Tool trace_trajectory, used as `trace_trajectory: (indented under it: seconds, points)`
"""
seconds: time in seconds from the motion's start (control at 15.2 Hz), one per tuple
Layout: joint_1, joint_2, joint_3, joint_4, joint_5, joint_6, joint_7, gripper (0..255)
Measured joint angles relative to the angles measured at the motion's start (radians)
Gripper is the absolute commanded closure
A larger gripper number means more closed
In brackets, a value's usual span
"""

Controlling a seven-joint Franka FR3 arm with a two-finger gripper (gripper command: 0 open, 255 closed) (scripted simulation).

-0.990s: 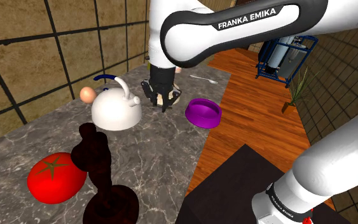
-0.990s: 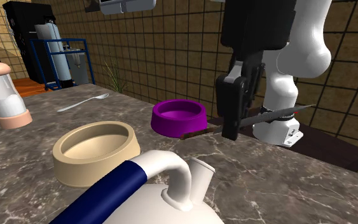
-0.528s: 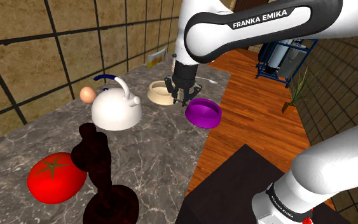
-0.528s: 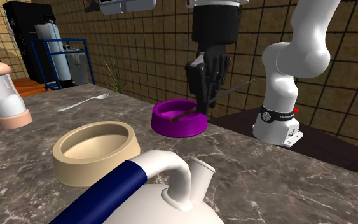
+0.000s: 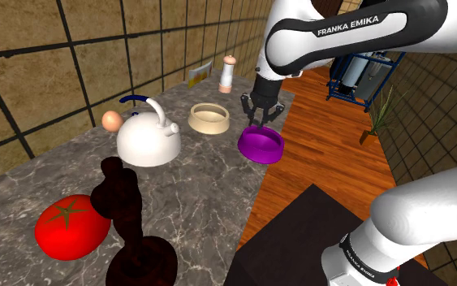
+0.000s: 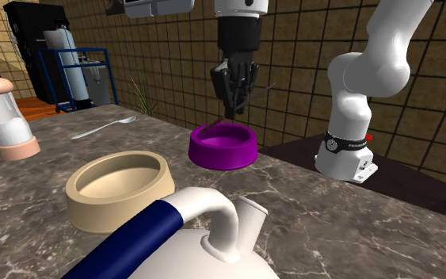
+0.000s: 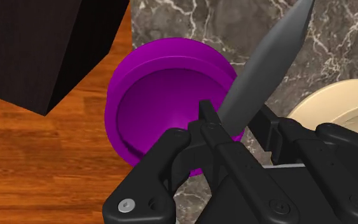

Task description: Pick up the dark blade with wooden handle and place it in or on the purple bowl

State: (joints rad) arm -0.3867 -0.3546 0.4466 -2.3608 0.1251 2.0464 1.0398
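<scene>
Grey marble countertop [image 5: 194, 195] against a brown tiled wall [image 5: 23, 73], with a wood-plank floor [image 5: 316, 154] beyond its edge. On the counter: white kettle [image 5: 147, 142], red tomato [image 5: 71, 227], beige bowl [image 5: 209, 119], purple bowl [image 5: 260, 146] near the edge. The gripper [image 5: 261, 120] hangs over the purple bowl, fingers clamped on the knife [image 7: 266, 70]; the grey blade slants out past the bowl rim. Knife-to-bowl contact: cannot tell. Versus 0.5 s ago: gripper has moved from beside the beige bowl to above the purple one, knife still held.
</scene>
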Motion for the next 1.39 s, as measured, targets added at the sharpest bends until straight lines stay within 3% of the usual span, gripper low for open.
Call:
trace_trajectory:
  seconds: [0.33,1.12,1.39]
  points:
    - [-0.033,-0.019,-0.067,-0.037,-0.014,0.014,-0.095,255]
    - [-0.039,0.056,-0.046,-0.140,-0.027,0.190,-0.081,255]
    - [-0.040,0.061,-0.045,-0.148,-0.030,0.206,-0.081,255]
